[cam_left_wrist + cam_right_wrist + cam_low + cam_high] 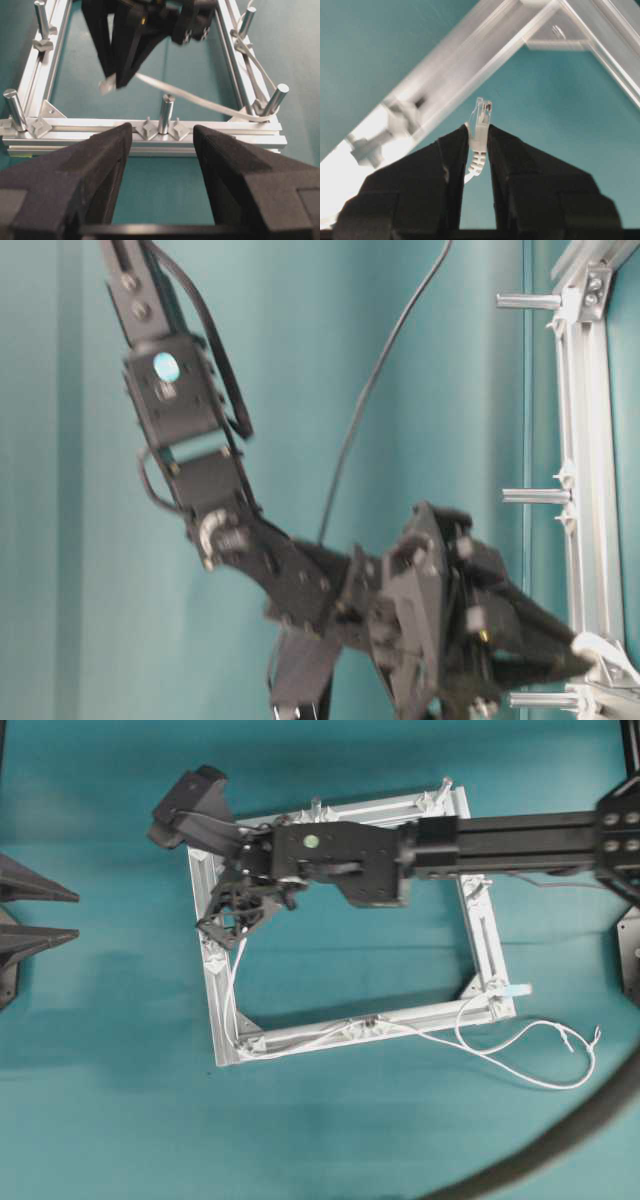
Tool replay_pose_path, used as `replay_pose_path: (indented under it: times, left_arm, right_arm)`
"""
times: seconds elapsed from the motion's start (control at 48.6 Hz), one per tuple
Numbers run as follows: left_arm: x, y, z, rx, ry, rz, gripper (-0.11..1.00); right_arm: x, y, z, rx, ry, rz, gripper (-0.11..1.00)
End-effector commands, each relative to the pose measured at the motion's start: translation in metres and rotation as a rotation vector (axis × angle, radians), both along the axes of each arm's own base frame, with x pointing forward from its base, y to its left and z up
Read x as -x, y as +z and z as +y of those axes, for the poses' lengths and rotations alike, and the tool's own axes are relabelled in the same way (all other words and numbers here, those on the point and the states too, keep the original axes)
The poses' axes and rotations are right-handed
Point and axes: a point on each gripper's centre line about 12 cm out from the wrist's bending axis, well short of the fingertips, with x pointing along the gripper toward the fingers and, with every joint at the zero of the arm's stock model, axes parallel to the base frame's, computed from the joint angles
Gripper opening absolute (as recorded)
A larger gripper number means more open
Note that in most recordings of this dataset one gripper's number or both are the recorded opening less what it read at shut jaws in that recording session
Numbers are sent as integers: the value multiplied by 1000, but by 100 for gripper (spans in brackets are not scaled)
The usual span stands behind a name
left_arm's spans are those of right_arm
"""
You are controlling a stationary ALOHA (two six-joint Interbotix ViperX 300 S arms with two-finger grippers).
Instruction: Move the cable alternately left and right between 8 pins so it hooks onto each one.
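A square silver frame (420, 1016) lies mid-table with upright pins (166, 112) at its corners and side middles. The white cable (236, 982) runs from my right gripper down the frame's left side and round the near-left corner. From there it follows the near rail into loose loops (540, 1050) at the right, and its pale blue tip (520, 990) lies by the right corner. My right gripper (478, 131) reaches across to the frame's left side, shut on the cable's connector (481, 122). My left gripper (162, 150) stands open outside the frame, facing a side-middle pin.
A thick black hose (560, 1140) curves across the near right of the teal table. The right arm (520, 840) spans the frame's far part. In the table-level view the right gripper (560, 665) hangs low beside a pin (535, 497).
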Motion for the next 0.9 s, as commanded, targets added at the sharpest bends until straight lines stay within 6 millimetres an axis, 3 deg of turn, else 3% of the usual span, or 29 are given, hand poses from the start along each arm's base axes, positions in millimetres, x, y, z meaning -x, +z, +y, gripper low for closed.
replay_pose_path:
  times: [0.0, 0.288, 0.555, 0.884]
  left_arm:
    - [-2, 6, 0, 6, -1, -14, 55]
    - [-2, 6, -1, 8, -4, -17, 55]
    - [-2, 7, -2, 7, -14, -24, 55]
    - [-2, 8, -4, 5, -32, -34, 55]
  right_arm:
    - [-15, 23, -6, 3, 22, -61, 14]
    - [-42, 18, -10, 24, 144, -29, 14]
    - [-58, 39, -36, 51, 114, -117, 14]
    - [-69, 29, -59, 201, 95, -131, 14]
